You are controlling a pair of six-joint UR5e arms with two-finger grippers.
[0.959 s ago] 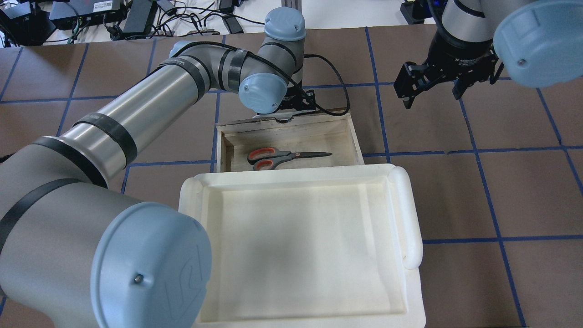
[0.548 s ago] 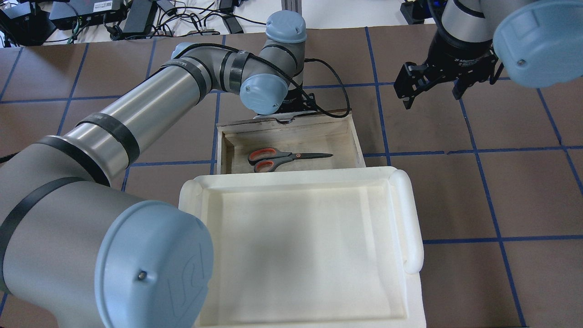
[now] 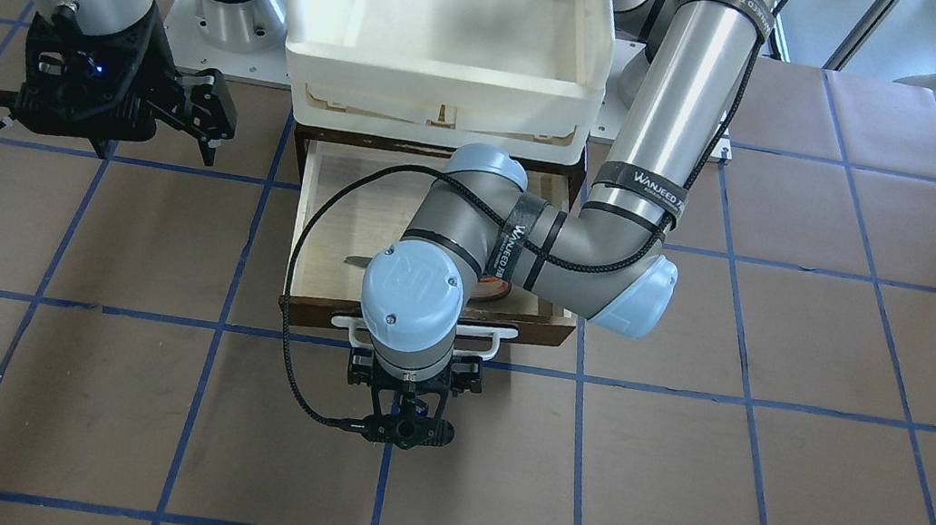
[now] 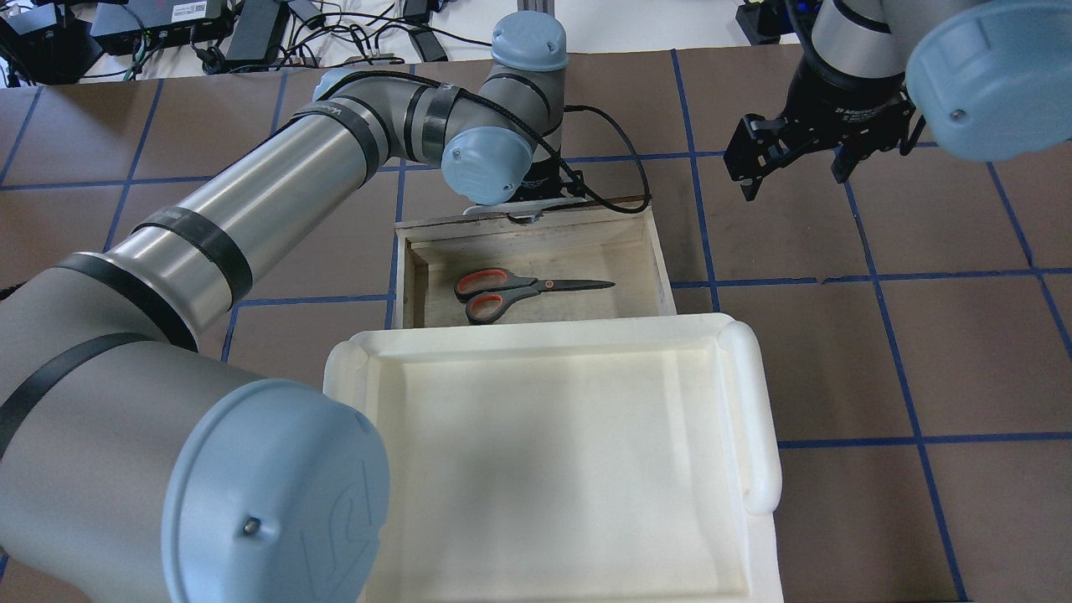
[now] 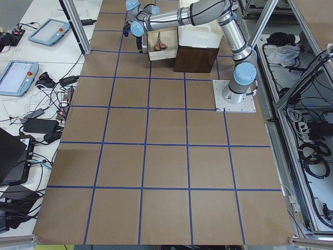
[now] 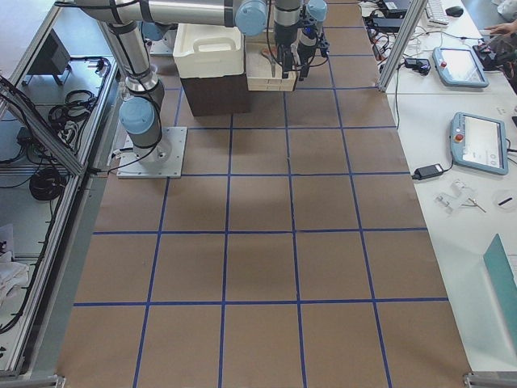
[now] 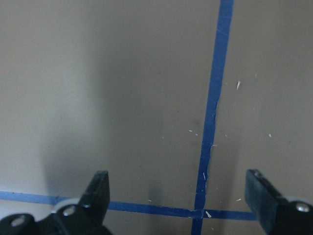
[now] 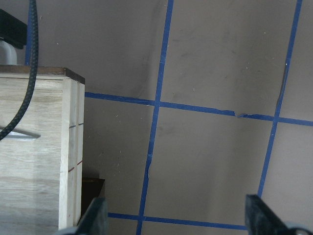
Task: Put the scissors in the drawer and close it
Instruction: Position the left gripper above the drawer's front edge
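Note:
The scissors [image 4: 519,289] lie flat in the open drawer [image 4: 657,260], blades pointing right; in the front-facing view only a blade tip [image 3: 356,261] and part of a handle show beside my left arm. My left gripper [image 7: 178,196] is open and points down at bare table just outside the drawer's dark front [image 3: 315,307], by the white handle [image 3: 503,336]. The wrist hides it in the overhead view. My right gripper [image 4: 796,172] hangs open and empty above the table, right of the drawer, whose side wall [image 8: 68,152] shows in its wrist view.
A white plastic tray [image 4: 754,402] sits on the dark cabinet [image 5: 195,57] that houses the drawer, over the drawer's inner end. A black cable [image 3: 292,274] loops from the left wrist across the drawer. Cables and devices [image 4: 193,25] line the far table edge.
The left wrist has shifted slightly. The white tray sits a little nearer in the view and slightly more of the drawer's inside shows. The right arm is still.

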